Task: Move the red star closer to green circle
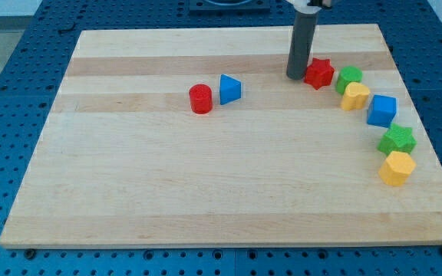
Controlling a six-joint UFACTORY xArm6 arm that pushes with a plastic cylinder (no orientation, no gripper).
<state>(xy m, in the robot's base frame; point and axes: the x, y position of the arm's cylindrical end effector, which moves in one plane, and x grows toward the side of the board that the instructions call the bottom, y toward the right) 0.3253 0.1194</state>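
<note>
Red star (pixel 319 73) sits at the far right of the board, just left of the green circle (pixel 349 78) with barely a sliver between them, so the job looks nearly done. My tip (pixel 296 76), a bare rod with no pincer, touches the star's left side; one short rightward nudge should finish it.

Rod upright, my tip (pixel 296 76) on board, upper right.
</note>
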